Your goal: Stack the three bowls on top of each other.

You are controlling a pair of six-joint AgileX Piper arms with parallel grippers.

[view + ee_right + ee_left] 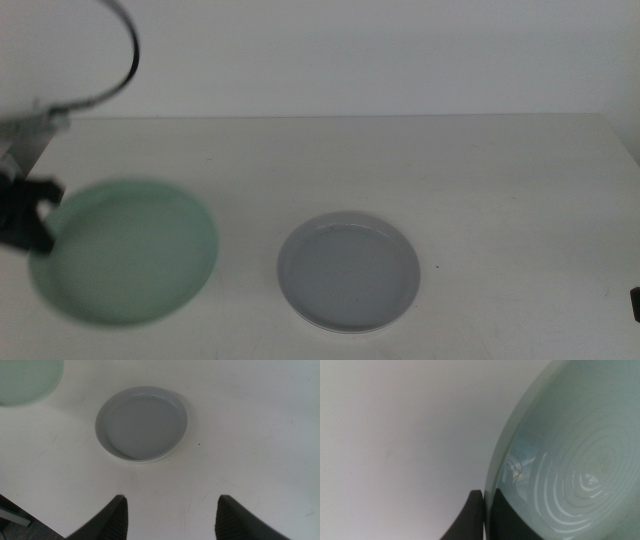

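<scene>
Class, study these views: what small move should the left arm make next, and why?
Probably carry the green bowl sideways until it is over the grey bowl. The left tool is clamped on the green bowl's rim and the bowl looks lifted, off to one side; the right tool waits open.

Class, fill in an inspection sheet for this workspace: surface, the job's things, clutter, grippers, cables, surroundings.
Surface: white table, a few faint specks.
Job's things: grey bowl flat on the table, with what looks like a white rim beneath it, perhaps a second bowl; mint green bowl blurred, held at its rim at the table's left.
Clutter: nothing seen.
Grippers: left gripper clamped on the green bowl's rim; right gripper open, waiting on the near side of the grey bowl, holding nothing.
Cables: one dark cable looping above the left arm.
Surroundings: plain pale wall behind the table.
</scene>
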